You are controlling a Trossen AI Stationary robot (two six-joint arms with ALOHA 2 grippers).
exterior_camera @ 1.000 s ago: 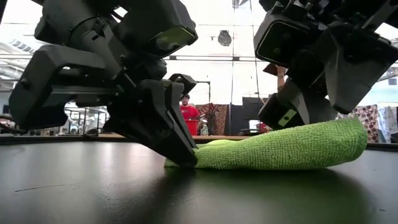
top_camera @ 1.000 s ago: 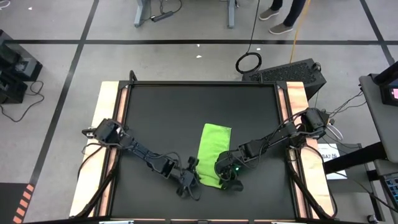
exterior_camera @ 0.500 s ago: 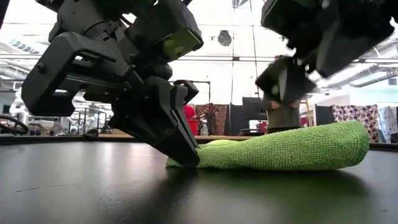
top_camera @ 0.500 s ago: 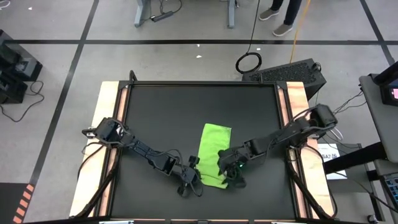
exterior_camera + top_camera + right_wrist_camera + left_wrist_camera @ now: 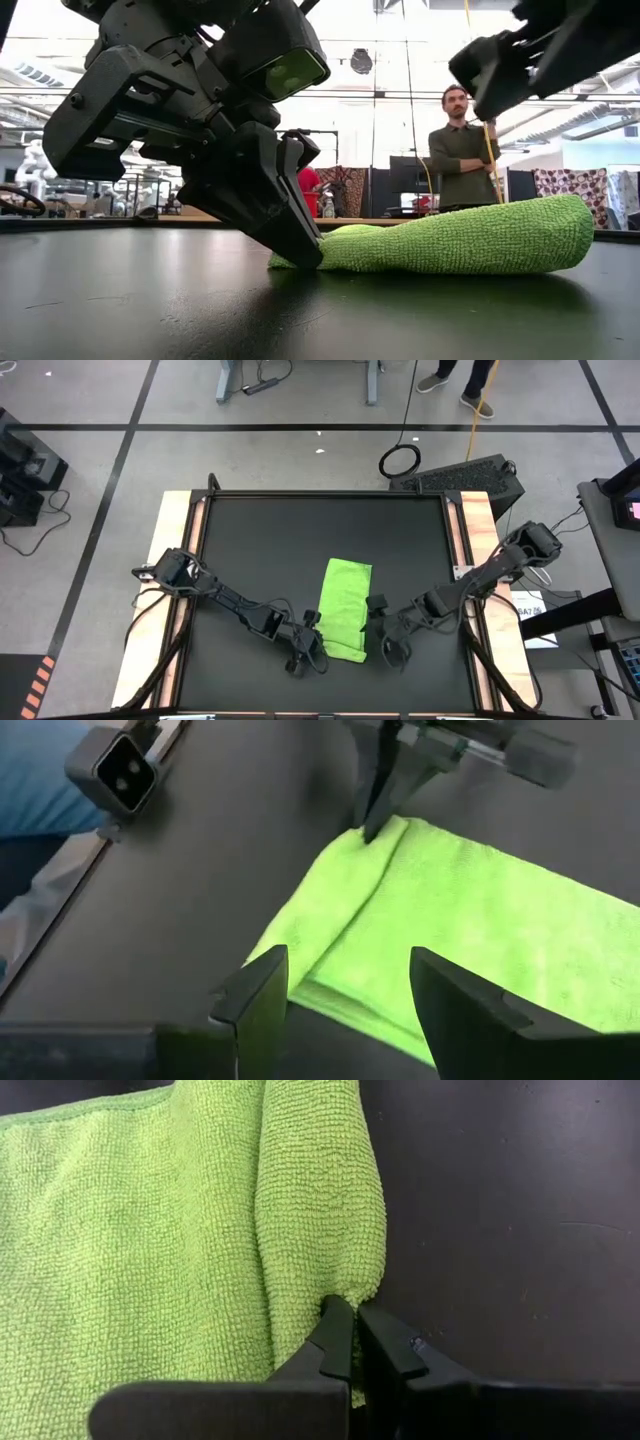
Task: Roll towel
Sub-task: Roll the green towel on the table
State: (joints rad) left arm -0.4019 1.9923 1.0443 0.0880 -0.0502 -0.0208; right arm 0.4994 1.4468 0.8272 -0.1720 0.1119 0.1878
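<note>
On the bench (image 5: 250,540), the towel (image 5: 345,605) corner was pinched by the left tool (image 5: 312,648) for rolling; the right tool (image 5: 385,632) was spread, holding nothing.

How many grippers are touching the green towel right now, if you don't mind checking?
1. The left gripper is pinched shut on the towel at its near corner; the right gripper is open, just beside it.

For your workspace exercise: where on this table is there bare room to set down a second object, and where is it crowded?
Bare black table lies between the towel's far end and the far edge, and along the left side above the left arm. The near middle is crowded: the left gripper pinches the towel's near corner, and the open right gripper hangs beside its right edge.
</note>
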